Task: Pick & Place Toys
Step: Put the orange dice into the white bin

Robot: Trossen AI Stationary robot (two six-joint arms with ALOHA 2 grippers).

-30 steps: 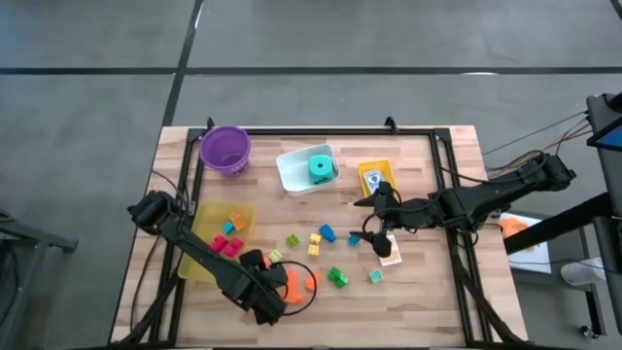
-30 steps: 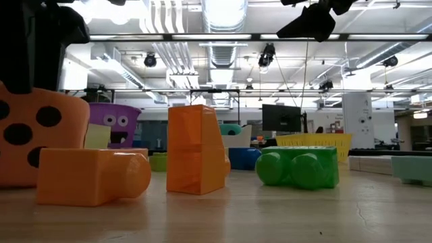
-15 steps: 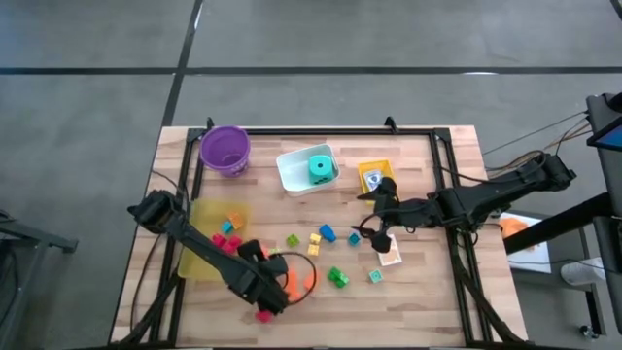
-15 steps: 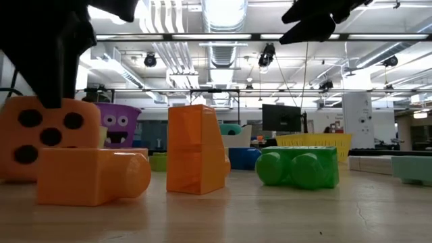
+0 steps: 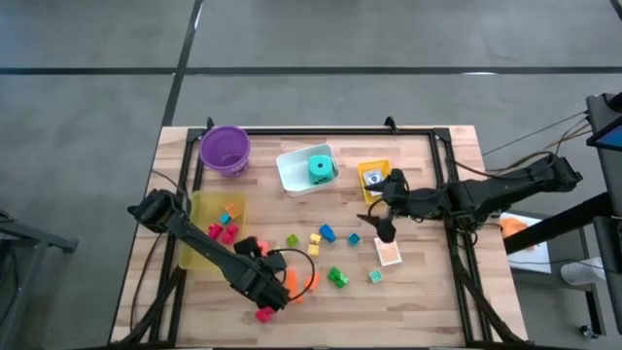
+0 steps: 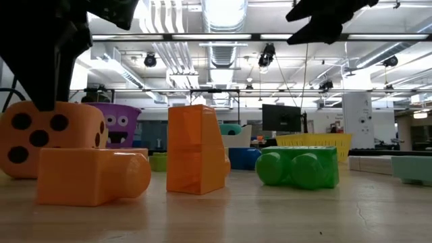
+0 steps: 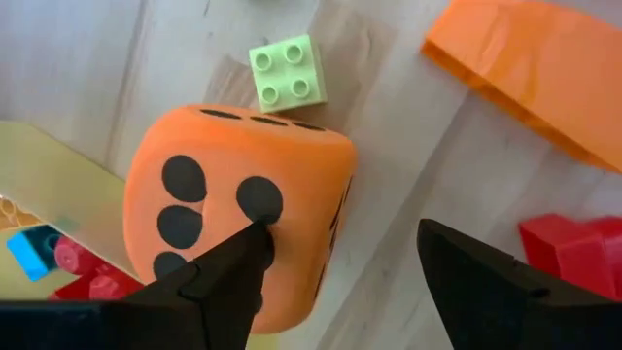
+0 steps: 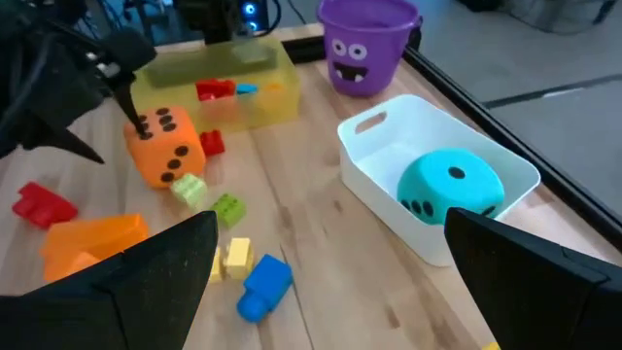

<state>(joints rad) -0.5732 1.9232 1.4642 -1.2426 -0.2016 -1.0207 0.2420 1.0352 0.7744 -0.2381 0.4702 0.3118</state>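
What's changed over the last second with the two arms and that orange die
The left gripper has drawn back toward the yellow tray and opened slightly, with one finger over the orange die, which now sits on the table. The right gripper shifted slightly sideways, open and empty. The loose blocks and teal die stayed put.

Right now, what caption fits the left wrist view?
Left gripper open beside the orange foam die, near a pale green plastic block.
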